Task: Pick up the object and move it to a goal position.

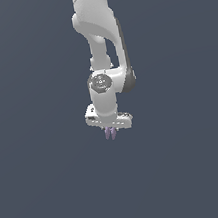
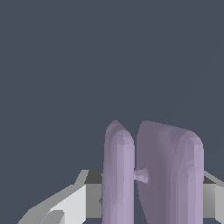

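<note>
The object [image 1: 110,133] is a tiny lilac item, seen as two thin slanted slivers sticking out just under the white gripper [image 1: 110,126]. The arm hangs down from the top of the exterior view. In the wrist view the object [image 2: 118,175] fills the space between the white fingers [image 2: 70,203] as two tall rounded lilac lobes joined by a small peg. The gripper [image 2: 144,199] is shut on it, and the object hangs with nothing visible touching it from below. No goal marker shows in either view.
Only a plain dark blue-grey background shows around the arm [image 1: 100,41] in both views. No table edge, container or other object is visible.
</note>
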`<state>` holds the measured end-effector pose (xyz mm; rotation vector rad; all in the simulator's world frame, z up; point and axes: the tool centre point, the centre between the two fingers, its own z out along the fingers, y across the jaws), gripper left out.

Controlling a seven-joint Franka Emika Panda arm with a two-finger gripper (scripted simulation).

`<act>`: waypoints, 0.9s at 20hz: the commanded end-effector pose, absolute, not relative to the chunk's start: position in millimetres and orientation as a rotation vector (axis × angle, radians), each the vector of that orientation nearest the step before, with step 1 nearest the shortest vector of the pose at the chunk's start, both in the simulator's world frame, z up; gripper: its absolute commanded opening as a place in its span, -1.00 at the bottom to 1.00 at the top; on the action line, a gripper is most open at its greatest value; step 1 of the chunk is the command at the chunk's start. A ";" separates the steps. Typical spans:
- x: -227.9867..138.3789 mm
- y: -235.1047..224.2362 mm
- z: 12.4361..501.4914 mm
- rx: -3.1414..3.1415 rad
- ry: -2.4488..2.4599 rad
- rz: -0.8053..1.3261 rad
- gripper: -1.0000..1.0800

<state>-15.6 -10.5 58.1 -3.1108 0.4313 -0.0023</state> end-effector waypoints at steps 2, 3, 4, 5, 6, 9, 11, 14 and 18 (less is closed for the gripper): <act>-14.0 -11.6 69.8 -3.111 0.431 -0.004 -1.00; -13.5 -12.1 74.7 -3.111 0.431 -0.004 -1.00; -12.9 -12.6 80.2 -3.111 0.431 -0.004 -1.00; -12.2 -13.2 86.3 -3.111 0.431 -0.004 -1.00; -11.5 -13.8 93.0 -3.111 0.431 -0.004 -1.00; -8.9 -16.4 116.1 -3.111 0.432 -0.004 -1.00; -6.9 -18.2 134.3 -3.111 0.432 -0.004 -1.00; -3.3 -21.5 165.2 -3.111 0.433 -0.003 -1.00; 2.1 -25.9 210.1 -3.111 0.433 -0.003 -1.00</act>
